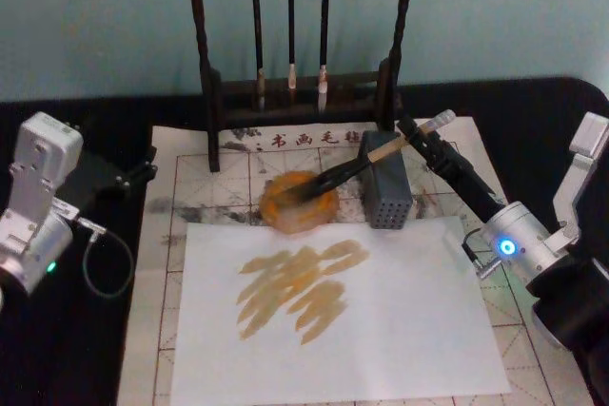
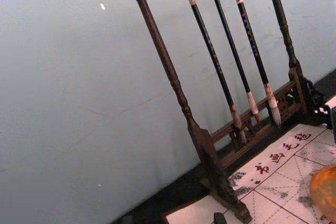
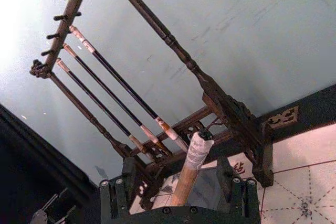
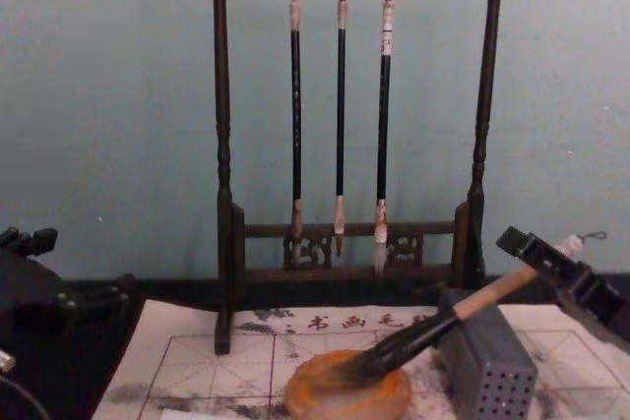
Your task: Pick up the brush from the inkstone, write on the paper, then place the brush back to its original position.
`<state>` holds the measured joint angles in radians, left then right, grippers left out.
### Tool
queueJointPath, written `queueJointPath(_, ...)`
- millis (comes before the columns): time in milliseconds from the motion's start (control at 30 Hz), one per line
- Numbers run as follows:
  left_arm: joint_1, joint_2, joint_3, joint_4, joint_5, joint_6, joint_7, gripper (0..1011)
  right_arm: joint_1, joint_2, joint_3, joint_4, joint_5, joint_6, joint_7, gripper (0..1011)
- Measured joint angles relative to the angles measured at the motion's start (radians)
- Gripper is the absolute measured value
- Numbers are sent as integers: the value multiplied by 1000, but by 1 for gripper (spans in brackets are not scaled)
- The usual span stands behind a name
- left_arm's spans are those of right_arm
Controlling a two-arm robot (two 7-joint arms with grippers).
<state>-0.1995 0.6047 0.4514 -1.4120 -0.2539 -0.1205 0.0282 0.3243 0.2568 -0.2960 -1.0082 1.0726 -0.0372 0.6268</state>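
brush: bristles in inkstone at frame centre, handle propped on grey block — back in place
right end effector: open at the handle's white end
left end effector: parked, grip unclear

Backdrop: a plain pale blue-green wall spanning the rear, lightly scuffed and evenly lit (brightest toward one corner in the right wrist view). Before it stands a dark carved wooden brush rack with two turned posts, a top rail with ornamental ends and a fretwork lower rail; three thin black-handled brushes hang from the rail. The rack rests on a pale gridded mat covering a black table surface.
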Motion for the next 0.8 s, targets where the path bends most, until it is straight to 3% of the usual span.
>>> queueJointPath(467,0,0,0,0,0,0,0,1001,0,0,0,0,1,0,0,1000)
queueJointPath(800,0,0,0,0,0,0,0,1001,-27,25,6,-64,-8,0,-46,1000)
